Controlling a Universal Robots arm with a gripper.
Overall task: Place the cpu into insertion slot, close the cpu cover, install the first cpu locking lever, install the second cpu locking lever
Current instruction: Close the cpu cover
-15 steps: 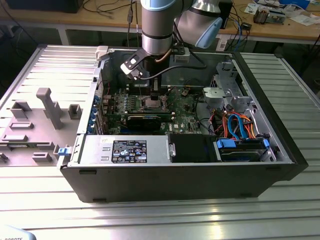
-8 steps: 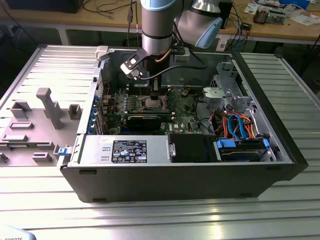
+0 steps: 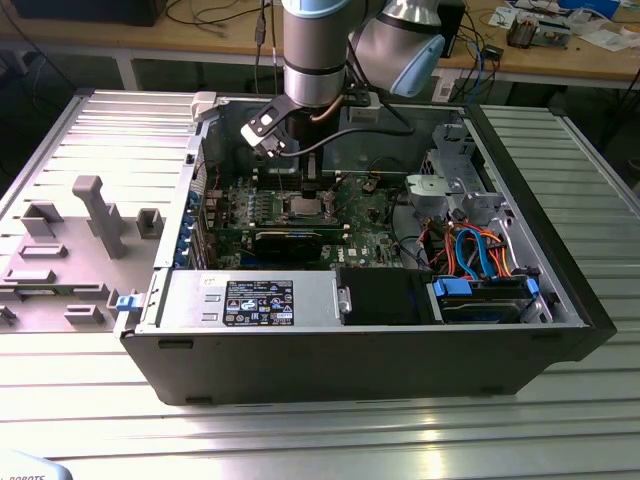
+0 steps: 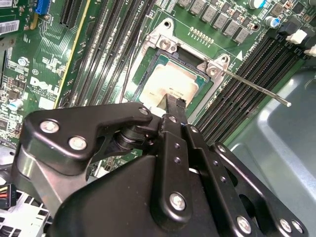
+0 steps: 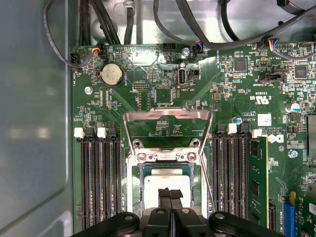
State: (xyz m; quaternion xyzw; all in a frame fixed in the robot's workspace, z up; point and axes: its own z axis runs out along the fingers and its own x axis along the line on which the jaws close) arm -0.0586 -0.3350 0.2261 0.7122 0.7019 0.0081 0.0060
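Observation:
The cpu [image 5: 165, 181] lies flat in the insertion slot [image 5: 133, 197], its silver-grey top [image 4: 173, 79] also plain in the second wrist view. The cpu cover [image 5: 168, 116] is open, swung back from its hinge over the green board. A thin locking lever [image 4: 256, 89] stands raised beside the socket, and it appears as a fine wire [image 5: 207, 182] in the first wrist view. My gripper [image 5: 170, 193] is shut, its two black fingers pressed together right over the chip's near edge with nothing between them. In the exterior view the gripper [image 3: 300, 185] hangs inside the case above the socket [image 3: 305, 207].
Long black memory slots [image 5: 101, 182] flank the socket on both sides. A black expansion card [image 3: 290, 240] lies in front of it. Cables [image 5: 163, 24], a coin battery [image 5: 111, 74], a drive cage [image 3: 455, 185] and the case walls [image 3: 350, 350] surround the board.

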